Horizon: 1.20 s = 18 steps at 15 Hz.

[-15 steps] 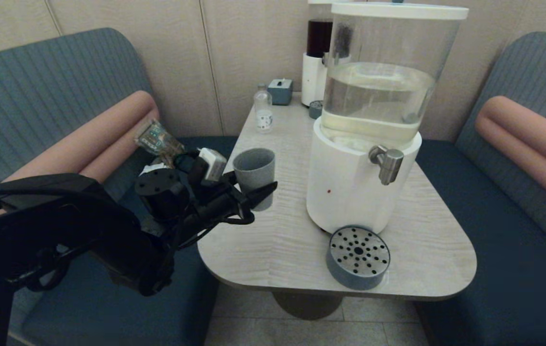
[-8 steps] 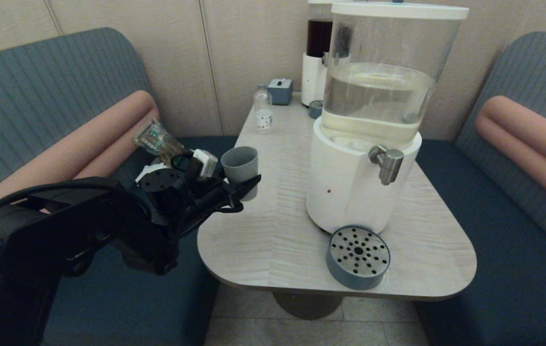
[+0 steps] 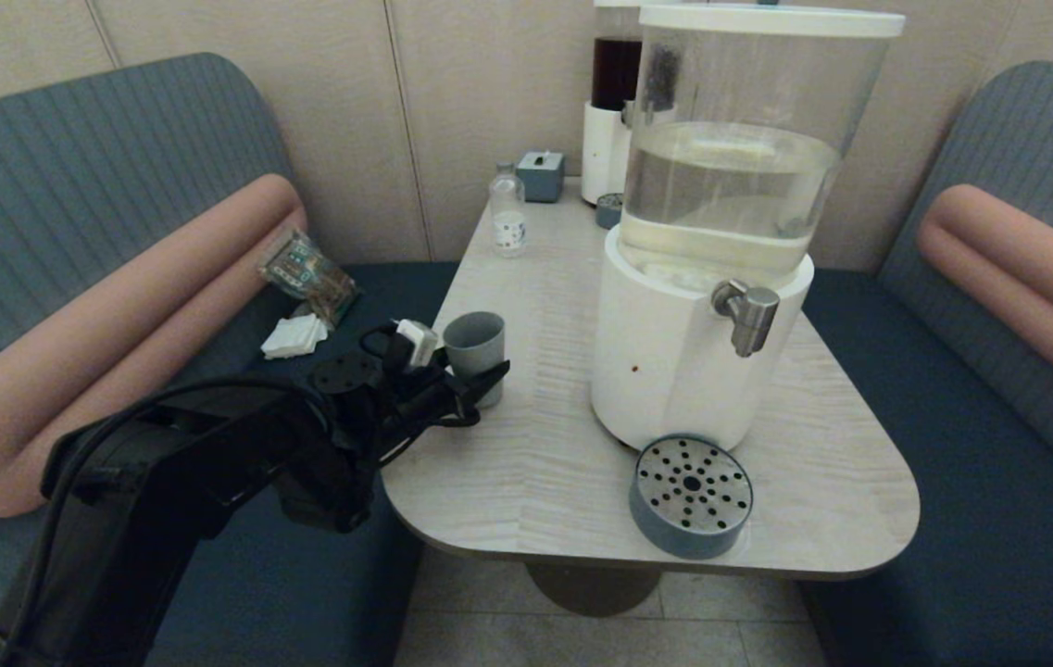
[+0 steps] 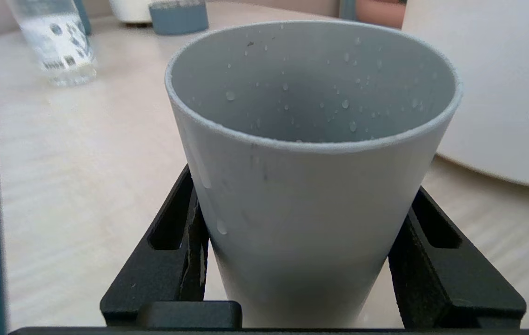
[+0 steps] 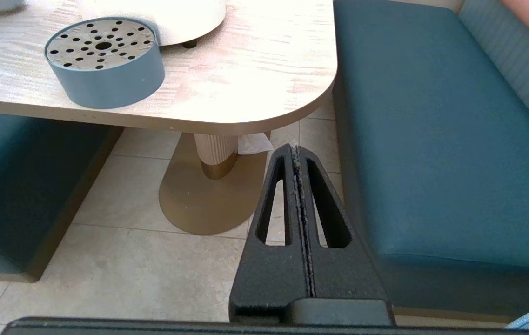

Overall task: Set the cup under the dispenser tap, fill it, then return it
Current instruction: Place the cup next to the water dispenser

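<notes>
Cup [image 4: 311, 186] first: it sits upright between the fingers [image 4: 436, 260] of my left gripper [image 3: 475, 384], clamped low on its tapered wall, near the table's [image 3: 813, 482] left edge. I cannot tell whether its base is touching the tabletop or just off it. Droplets bead the inside wall, and I see no standing water in what shows of the interior, so I judge it light. The matte plastic looks stiff enough to take a firm squeeze, but the taper and the wet spots on the outside could let it slide upward out of my hold, so a low grip seems right, kept level. Dispenser tap [image 3: 748, 315] juts from the white-based tank well to the right, and the round perforated tray [image 3: 691, 496] sits near the table's front edge, directly under the nozzle. The tank's white base [image 3: 665, 371] lies between cup and tap, so my path must curve round its front. A small clear bottle [image 3: 507, 218] stands well behind. My right gripper [image 5: 297, 153] hangs parked below table height, fingers pressed together on nothing.
</notes>
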Motion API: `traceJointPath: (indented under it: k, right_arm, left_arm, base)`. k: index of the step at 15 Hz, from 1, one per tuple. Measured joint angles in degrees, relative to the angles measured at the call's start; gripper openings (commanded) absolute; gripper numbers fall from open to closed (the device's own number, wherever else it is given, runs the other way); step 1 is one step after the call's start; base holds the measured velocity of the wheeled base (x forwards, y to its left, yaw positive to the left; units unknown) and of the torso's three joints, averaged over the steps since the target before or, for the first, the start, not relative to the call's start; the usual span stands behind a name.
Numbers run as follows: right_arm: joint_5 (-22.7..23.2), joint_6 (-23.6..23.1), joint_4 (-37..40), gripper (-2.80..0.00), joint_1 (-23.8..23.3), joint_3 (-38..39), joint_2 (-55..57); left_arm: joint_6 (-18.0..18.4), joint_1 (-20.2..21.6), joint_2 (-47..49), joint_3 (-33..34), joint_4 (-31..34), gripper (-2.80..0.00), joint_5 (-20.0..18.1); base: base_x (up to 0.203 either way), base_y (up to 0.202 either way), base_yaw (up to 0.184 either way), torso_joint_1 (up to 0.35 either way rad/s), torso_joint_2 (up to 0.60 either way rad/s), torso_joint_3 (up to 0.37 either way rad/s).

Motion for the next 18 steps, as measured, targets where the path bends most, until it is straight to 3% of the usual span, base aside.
traceJointPath:
  k: [5,6,14,18]
  right_arm:
    - [0.0,0.0,0.0,-2.80,0.0,0.0,0.0]
    - [0.0,0.0,0.0,-2.80,0.0,0.0,0.0]
    - [0.0,0.0,0.0,-2.80,0.0,0.0,0.0]
    - [0.0,0.0,0.0,-2.80,0.0,0.0,0.0]
  left_arm:
    - [0.1,0.0,1.5,-0.5,-0.3,-2.80,0.0]
    - [0.1,0.0,1.6,-0.5,-0.3,0.00,0.0]
    - [0.3,0.0,1.1,0.5,0.0,0.00,0.0]
    - [0.3,0.0,-2.1,7.3,0.0,0.00,0.0]
  base:
    - [0.000,0.000,0.000,0.000,0.00,0.000]
    - [0.000,0.000,0.000,0.000,0.00,0.000]
    - [0.000,0.000,0.000,0.000,0.00,0.000]
    - [0.000,0.000,0.000,0.000,0.00,0.000]
